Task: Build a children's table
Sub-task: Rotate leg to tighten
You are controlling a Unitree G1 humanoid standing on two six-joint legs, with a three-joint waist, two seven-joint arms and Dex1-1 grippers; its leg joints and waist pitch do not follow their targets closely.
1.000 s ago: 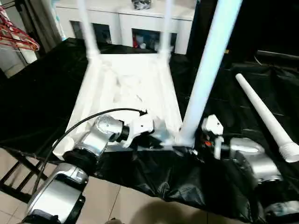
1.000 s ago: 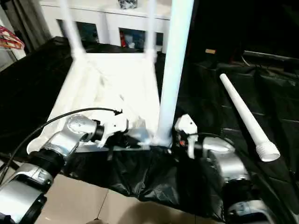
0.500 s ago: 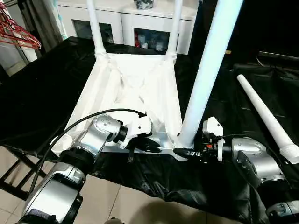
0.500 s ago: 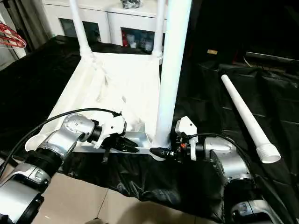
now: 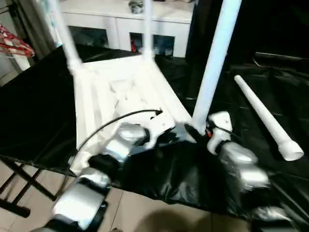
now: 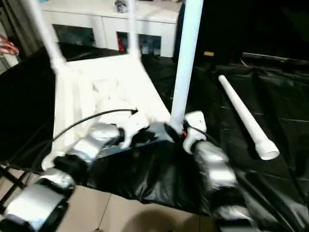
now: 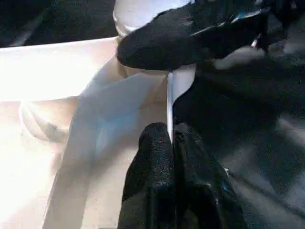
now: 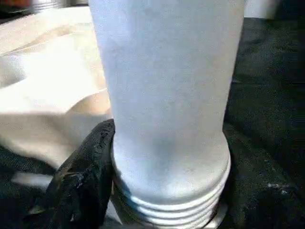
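Note:
The white table top (image 5: 120, 92) lies underside up on the black cloth. Two legs (image 5: 65, 38) (image 5: 147, 29) stand in its far corners. A third leg (image 5: 215, 58) stands upright at the near right corner, and its threaded end (image 8: 167, 200) shows. My right gripper (image 5: 196, 130) is shut around that leg's base, with one black finger (image 8: 88, 179) against its side. My left gripper (image 7: 172, 143) is shut on the thin near rim of the top (image 7: 169, 95), close to that corner. The fourth leg (image 5: 265, 116) lies loose on the cloth to the right.
A white cabinet with glass doors (image 5: 125, 19) stands behind the work. Red hangers (image 5: 14, 43) hang at the far left. The black cloth (image 5: 38, 106) drapes over the near edge, above a tiled floor and a dark folding frame (image 5: 19, 183).
The view has shifted. The table top has also turned: its far legs swung left, and the near right corner, with the upright leg and both grippers, moved away from me.

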